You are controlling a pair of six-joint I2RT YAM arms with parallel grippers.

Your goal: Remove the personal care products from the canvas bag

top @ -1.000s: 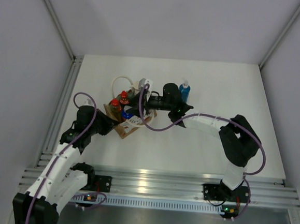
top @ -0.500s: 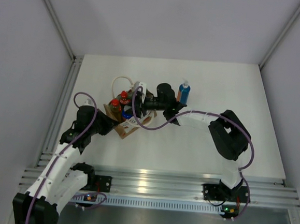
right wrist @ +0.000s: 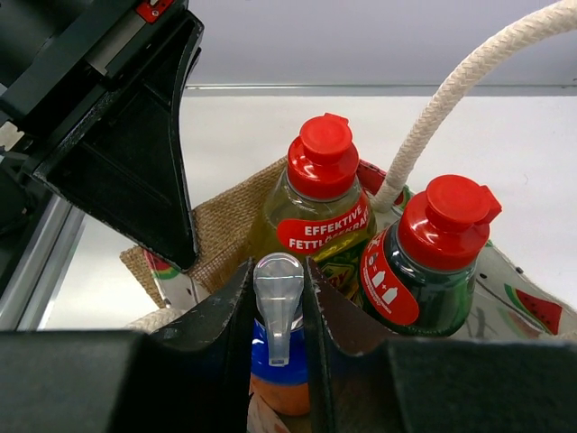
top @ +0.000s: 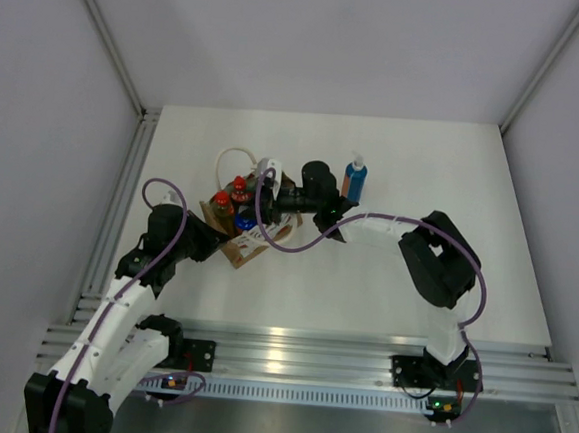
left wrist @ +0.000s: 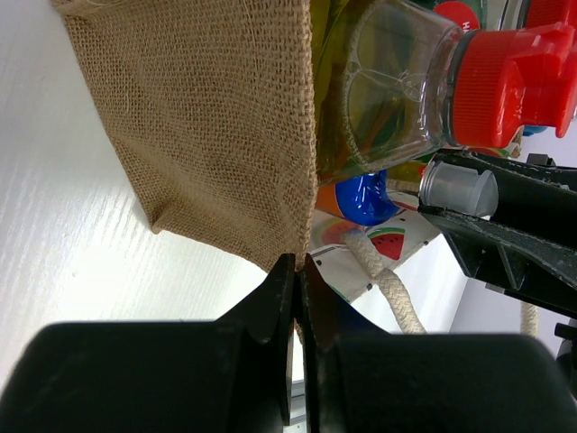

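Top view is bright and super even, looks like diffuse overhead light. The white table (top: 424,167) is nearly washed out and the arms only throw faint, soft shadows. There's one strip of glare on the aluminium rail (top: 280,333).

Left wrist cam: the canvas bag (left wrist: 207,135) weave is crisp, the left gripper (left wrist: 296,269) is a dark mushy blur up close, and there are highlights on the yellow-green bottle (left wrist: 388,90).

Right wrist cam: the red caps (right wrist: 323,149) are sharp with small shiny spots. The right gripper (right wrist: 278,271) is black and soft, with the orange bottle (right wrist: 278,394) shaded between its fingers.
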